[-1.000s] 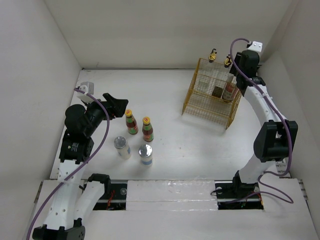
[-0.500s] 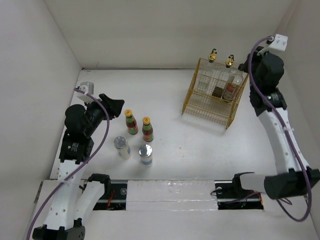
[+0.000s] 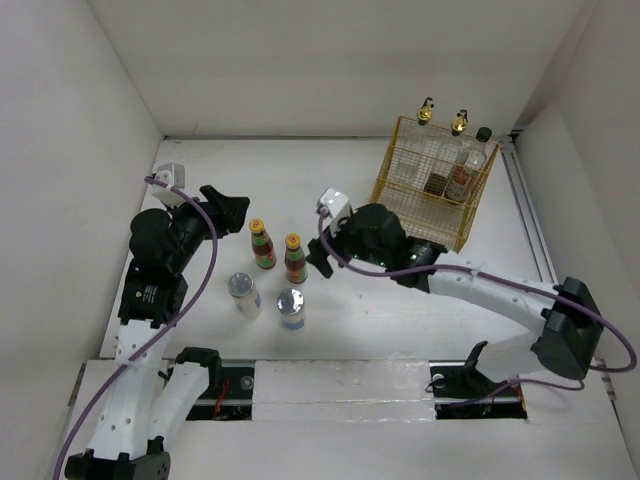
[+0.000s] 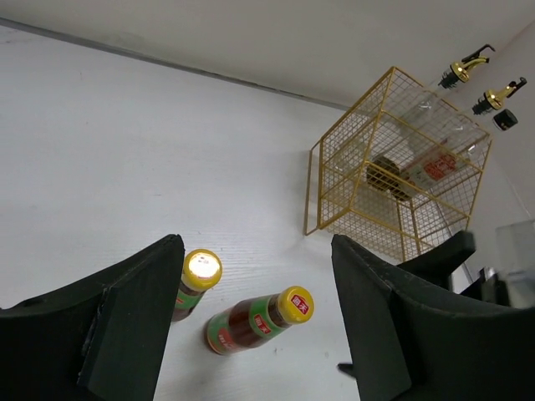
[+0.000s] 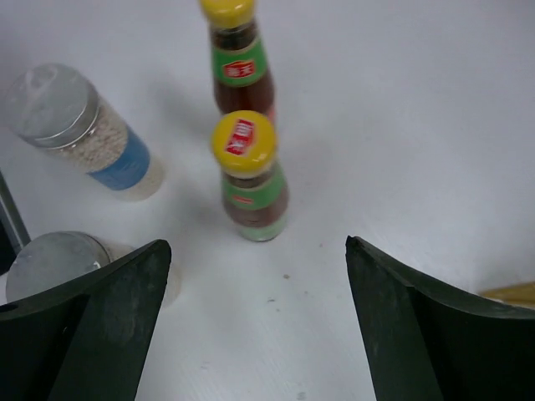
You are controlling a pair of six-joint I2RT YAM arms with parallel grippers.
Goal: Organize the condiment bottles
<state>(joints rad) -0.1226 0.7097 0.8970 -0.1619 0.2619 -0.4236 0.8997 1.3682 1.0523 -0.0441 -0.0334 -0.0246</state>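
Two red-sauce bottles with yellow-orange caps stand side by side, the left one (image 3: 263, 245) (image 4: 194, 280) and the right one (image 3: 295, 258) (image 5: 247, 175). In front of them stand two silver-lidded jars (image 3: 243, 296) (image 3: 291, 309). My left gripper (image 3: 232, 212) (image 4: 255, 246) hangs open, left of and above the bottles, holding nothing. My right gripper (image 3: 318, 255) (image 5: 257, 251) is open just right of the right bottle, empty. Two gold-spouted cruets (image 3: 427, 110) (image 3: 460, 122) and a black-capped bottle (image 3: 483, 135) stand in the yellow wire basket (image 3: 395, 205).
The basket sits at the back right, near the white walls that enclose the table on three sides. The right arm (image 3: 480, 290) stretches low across the table from its base at the front right.
My right arm has left the basket at the back right and swung down to the middle, next to the right sauce bottle, jaws wide. The left arm has hardly moved.
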